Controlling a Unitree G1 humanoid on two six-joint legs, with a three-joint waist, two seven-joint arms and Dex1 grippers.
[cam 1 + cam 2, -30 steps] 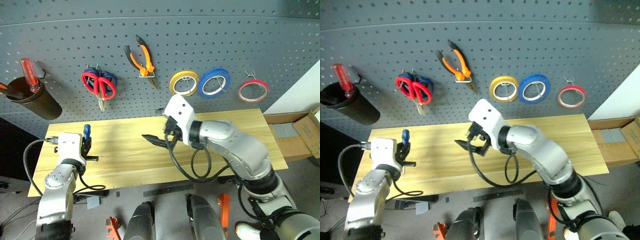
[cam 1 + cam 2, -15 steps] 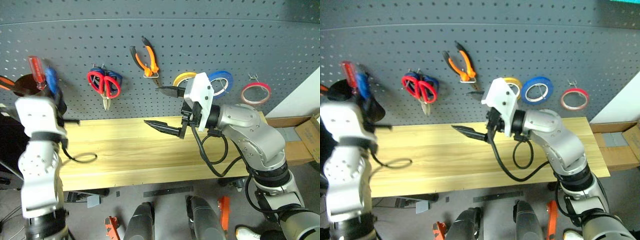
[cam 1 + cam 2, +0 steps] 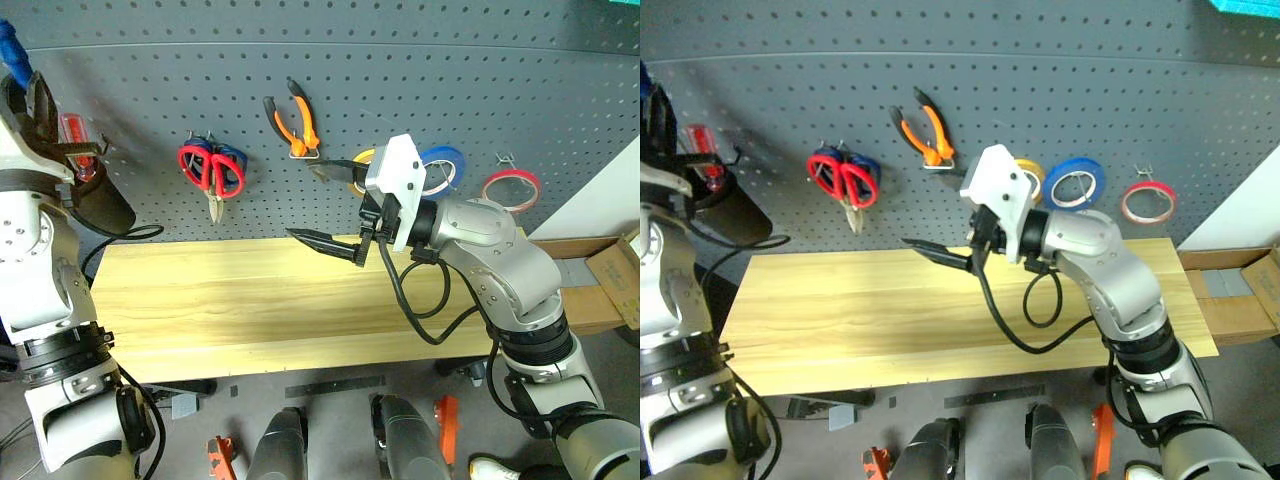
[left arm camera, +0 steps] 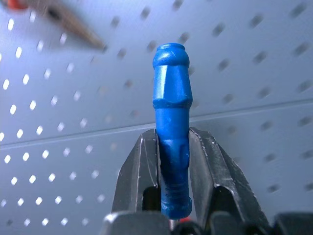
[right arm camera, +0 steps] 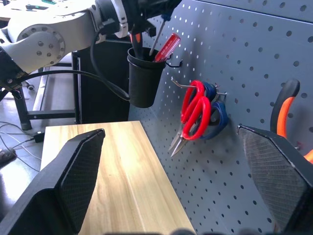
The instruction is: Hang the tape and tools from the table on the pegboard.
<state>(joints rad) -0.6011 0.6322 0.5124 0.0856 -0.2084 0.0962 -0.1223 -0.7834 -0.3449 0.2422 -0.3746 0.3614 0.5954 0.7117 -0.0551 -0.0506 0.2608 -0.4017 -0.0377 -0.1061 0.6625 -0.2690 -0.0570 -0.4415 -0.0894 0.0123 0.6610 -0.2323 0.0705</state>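
Two left pincer (image 4: 172,161) fingers clamp blue-handled screwdriver (image 4: 170,112).

Grey floor (image 3: 180,405) under the bench — white wall (image 3: 600,190) far right, brown cardboard box (image 3: 600,262) beside it, even light.

On the pegboard (image 3: 400,80) behind the table (image 3: 250,300), left to right: a cup (image 3: 95,205) holding a screwdriver (image 3: 70,135), two scissors (image 3: 210,170) on one hook, pliers (image 3: 295,125), then three tape rolls (image 3: 510,187).
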